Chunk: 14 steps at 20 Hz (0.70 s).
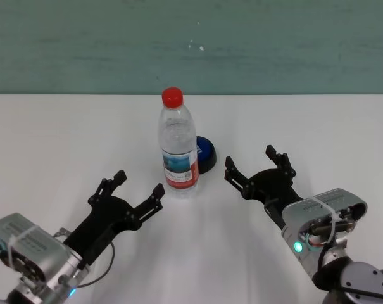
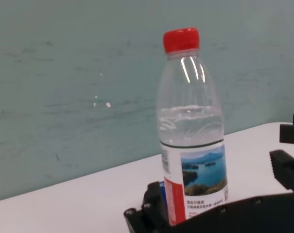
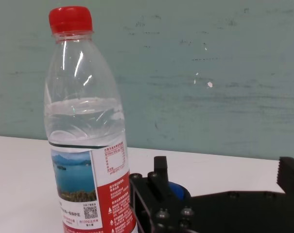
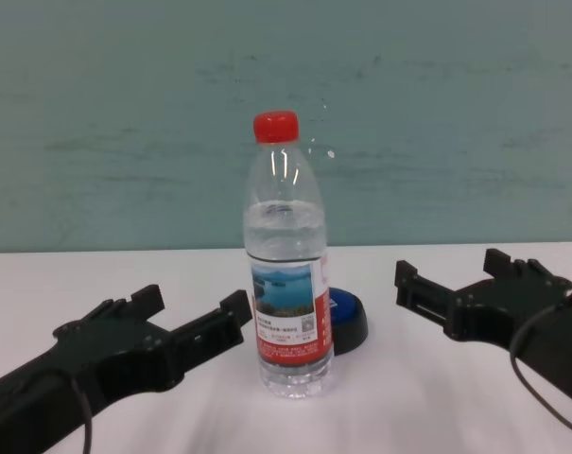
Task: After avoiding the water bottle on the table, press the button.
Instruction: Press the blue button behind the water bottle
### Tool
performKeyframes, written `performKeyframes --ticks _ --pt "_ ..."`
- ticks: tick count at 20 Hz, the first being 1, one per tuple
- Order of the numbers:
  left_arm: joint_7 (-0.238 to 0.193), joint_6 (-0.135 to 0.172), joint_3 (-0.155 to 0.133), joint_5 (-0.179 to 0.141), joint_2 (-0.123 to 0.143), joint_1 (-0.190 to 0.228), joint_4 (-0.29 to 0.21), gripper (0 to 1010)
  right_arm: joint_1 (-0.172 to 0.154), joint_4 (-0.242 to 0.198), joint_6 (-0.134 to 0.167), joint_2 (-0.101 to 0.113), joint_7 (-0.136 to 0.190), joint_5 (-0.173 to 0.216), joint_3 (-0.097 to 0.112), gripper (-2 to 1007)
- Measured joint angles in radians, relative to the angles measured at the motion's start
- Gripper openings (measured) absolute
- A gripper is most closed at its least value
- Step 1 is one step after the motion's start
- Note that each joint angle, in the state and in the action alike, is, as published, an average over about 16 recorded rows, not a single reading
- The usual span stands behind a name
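The water bottle stands upright in the middle of the white table, with its red cap on. The blue-topped button sits just behind it to the right, partly hidden by it. My left gripper is open and empty, low over the table in front of and left of the bottle. My right gripper is open and empty, right of the button and apart from it. The chest view shows the bottle, the button and both grippers, left and right.
A teal wall rises behind the table's far edge. Bare tabletop lies left and right of the bottle. The right wrist view shows the bottle close by, with the button behind one finger.
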Motion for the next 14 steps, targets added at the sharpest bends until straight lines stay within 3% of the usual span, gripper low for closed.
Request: performKeyframes --ticks 14 --pt "0.001 0.000 0.002 0.004 -0.002 -0.002 0.005 1010 0.000 0.000 0.000 0.000 0.000 0.000 0.000 1004"
